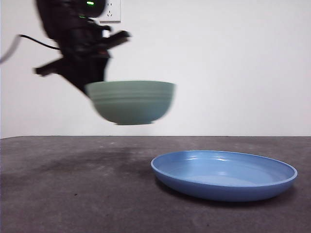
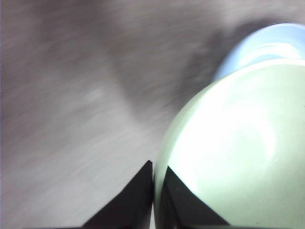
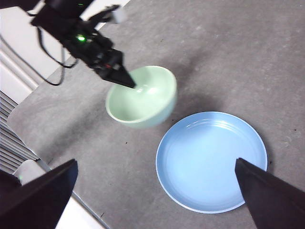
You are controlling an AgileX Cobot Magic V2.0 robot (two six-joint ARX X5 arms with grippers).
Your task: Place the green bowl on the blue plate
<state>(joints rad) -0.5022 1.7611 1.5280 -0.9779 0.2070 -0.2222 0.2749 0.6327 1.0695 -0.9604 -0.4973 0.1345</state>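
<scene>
Pinching the rim of the green bowl, the left gripper has its two black jaws tight together — one jaw inside the bowl and one outside. The bowl hangs in the air, up off the bench, and it looks a little blurry in the front view. It stays level, with its open side up. Its shadow falls as a dark patch on the gray bench below it.

The blue plate lies flat on the bench, just beside the bowl and lower down. Bowl and plate do not touch. From the right wrist view, the bowl sits next to the plate's edge, not over its middle.

The right gripper waits high above the plate — its jaws are spread wide apart and hold nothing.

A white wall stands behind the bench.
</scene>
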